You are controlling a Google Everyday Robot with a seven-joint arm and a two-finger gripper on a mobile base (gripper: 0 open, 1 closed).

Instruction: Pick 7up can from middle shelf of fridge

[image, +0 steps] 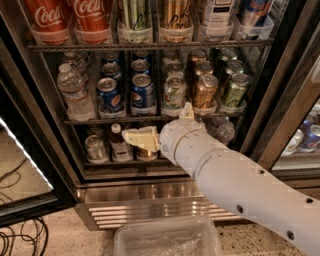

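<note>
The 7up can, pale silver-white with green lettering, stands in a clear tray on the middle shelf, a thin dark wire rack, in the row just right of the Pepsi cans. More pale cans stand behind it. My gripper, cream-coloured, points left in front of the lower shelf, below and left of the 7up can and apart from it. My white arm runs in from the lower right and hides the right part of the lower shelf. The fridge has a steel frame and a dark interior.
Blue Pepsi cans and a water bottle stand left of the 7up can; a bronze can and olive-green cans right of it. Coca-Cola cans stand at the left end of the top rack. Small bottles stand below. A clear plastic bin lies on the floor.
</note>
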